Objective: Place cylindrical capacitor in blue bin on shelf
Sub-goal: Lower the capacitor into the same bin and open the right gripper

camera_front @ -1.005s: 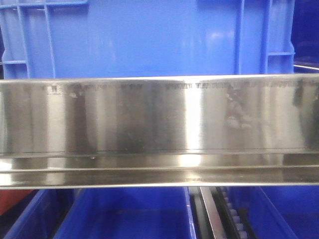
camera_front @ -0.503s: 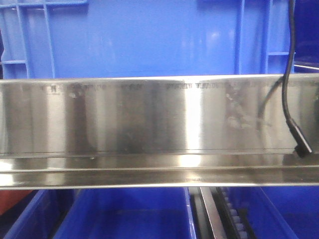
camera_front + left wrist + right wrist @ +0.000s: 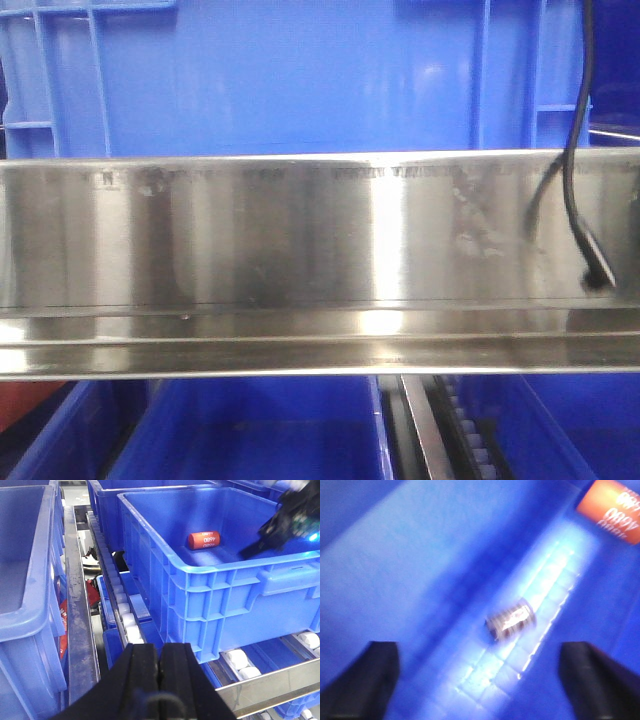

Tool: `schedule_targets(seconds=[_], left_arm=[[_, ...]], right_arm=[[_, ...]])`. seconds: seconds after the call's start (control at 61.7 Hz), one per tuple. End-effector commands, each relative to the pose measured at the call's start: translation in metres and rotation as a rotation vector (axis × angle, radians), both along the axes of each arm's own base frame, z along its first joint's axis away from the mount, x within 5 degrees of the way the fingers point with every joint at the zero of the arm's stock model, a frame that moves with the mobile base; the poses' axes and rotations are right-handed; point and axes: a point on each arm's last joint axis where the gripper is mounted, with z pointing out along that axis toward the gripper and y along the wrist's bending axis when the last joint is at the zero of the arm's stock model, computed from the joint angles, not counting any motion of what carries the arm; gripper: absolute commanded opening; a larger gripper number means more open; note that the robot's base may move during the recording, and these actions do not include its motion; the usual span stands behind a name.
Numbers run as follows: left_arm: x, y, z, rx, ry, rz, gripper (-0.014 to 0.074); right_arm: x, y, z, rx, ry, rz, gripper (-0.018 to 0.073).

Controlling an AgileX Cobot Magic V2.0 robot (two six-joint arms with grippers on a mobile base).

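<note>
On bin floor: capacitor lying loose | right gripper wide open, empty | left gripper closed, empty | advice: withdraw straight up, clear of bin walls.

Orange cylinder, black cable

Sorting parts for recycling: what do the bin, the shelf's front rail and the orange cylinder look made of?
Blue bin: moulded plastic, going by its ribbed walls and dull sheen. Front rail: brushed stainless steel, mirror-like streaked reflections. Orange cylinder: glossy printed sleeve, probably plastic film; what lies under it is hidden.
</note>
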Motion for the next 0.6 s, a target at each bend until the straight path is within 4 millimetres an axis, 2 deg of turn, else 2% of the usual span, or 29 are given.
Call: schedule_targets(seconds=[0.0,0.178,0.276,0.421,0.584], left_arm=[[-0.001,0.000,0.001,-0.017,-0.011,0.000,-0.0111],[-0.001,0.001,0.001,-0.012,-0.018,0.006,-0.0111],[0.000,0.002,0.001,-0.001,-0.025,0.016,-0.0111],[0.000,0.002,0.001,0.001,-0.027,0.019,-0.0111],[0.001,0.003,0.004,0.002,-0.058,0.027,-0.0111]], right_arm=[[-0.012,-0.009,0.027,0.057,-0.075,-0.014,0.0309],[-0.044,-0.033,0.068,0.141,-0.213,-0.023,-0.0045],[-0.063,-0.048,0.079,0.167,-0.281,-0.033,-0.0165],[-0.094,-0.074,0.080,0.193,-0.351,-0.075,-0.0162],[-0.136,-0.103,0.071,0.256,-0.444,-0.074,-0.0162]])
